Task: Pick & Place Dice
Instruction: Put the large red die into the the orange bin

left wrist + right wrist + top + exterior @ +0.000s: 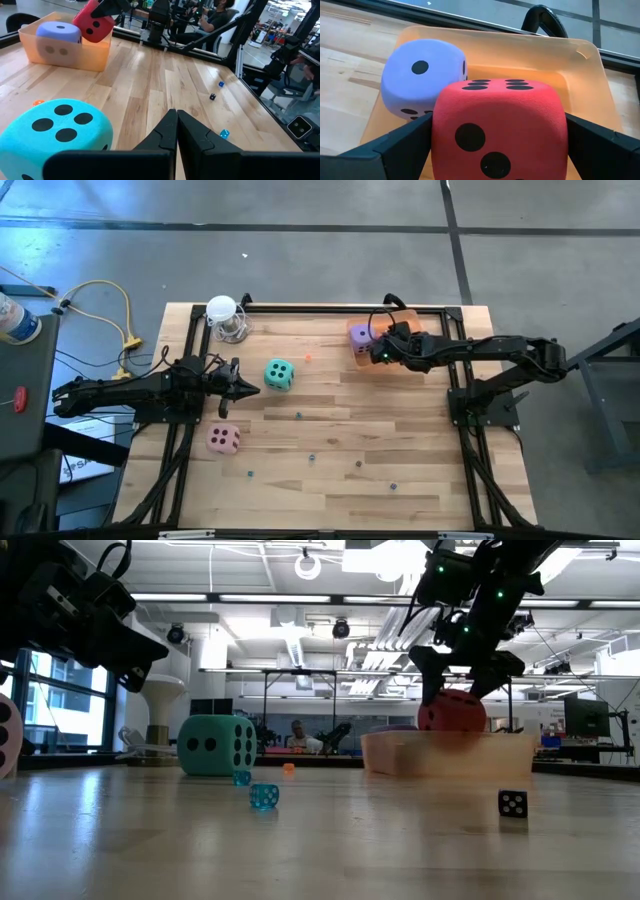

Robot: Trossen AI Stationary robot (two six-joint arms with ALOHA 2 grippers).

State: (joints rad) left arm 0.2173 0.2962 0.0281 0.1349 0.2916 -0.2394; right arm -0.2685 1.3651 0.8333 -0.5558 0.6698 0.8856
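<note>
Red soft die [499, 131] clamped in right gripper [498, 142] fingers above translucent orange bin [530, 55], bench 1 o'clock | purple die [424, 75] in bin | left gripper [176, 145] fingers closed, empty, teal die [52, 132] just beside | no legible writing

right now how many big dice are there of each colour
teal die: 1, on the table
pink die: 1, on the table
purple die: 1, in the orange bin
red die: 1, in the right claw over the bin
total: 4
</note>
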